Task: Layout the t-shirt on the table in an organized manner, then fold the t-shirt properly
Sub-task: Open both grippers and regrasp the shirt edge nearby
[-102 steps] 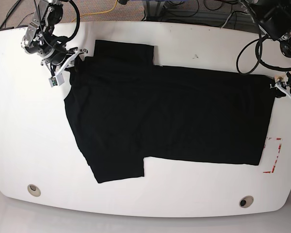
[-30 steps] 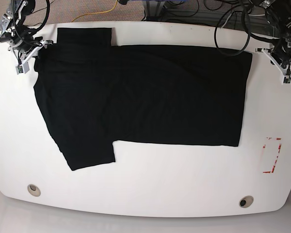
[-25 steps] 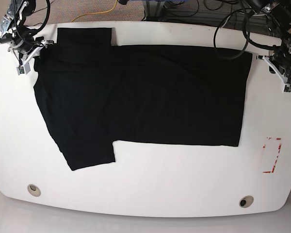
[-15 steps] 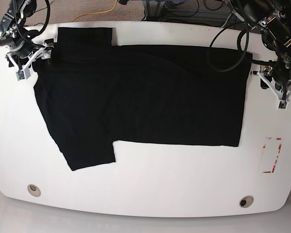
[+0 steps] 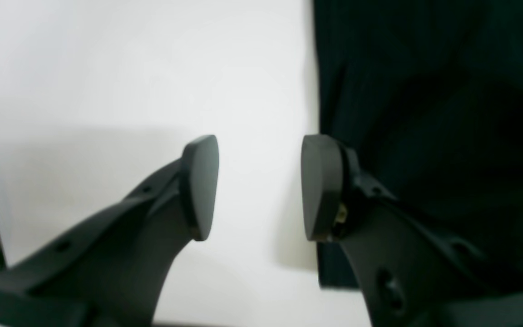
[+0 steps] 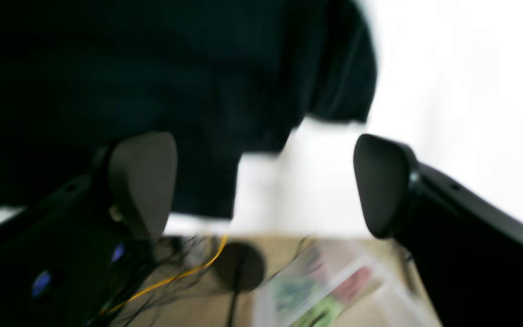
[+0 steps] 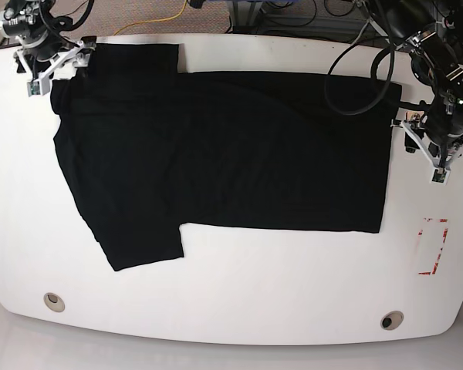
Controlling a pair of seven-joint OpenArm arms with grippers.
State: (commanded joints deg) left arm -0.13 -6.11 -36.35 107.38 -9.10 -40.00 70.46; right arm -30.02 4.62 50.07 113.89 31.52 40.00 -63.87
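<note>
Since 0.5 s ago our left end effector (image 7: 423, 140) has dropped down along the t-shirt (image 7: 216, 154) hem side, and our right end effector (image 7: 58, 65) has shifted up toward the far edge of the surface (image 7: 239, 308). Shirt hasn't moved: flat, spread across the surface, sleeve at near left. Left end effector (image 5: 259, 186) is parted, empty, hem edge just beside one finger. Right end effector (image 6: 261, 181) is spread wide, empty, above the shirt's corner.
</note>
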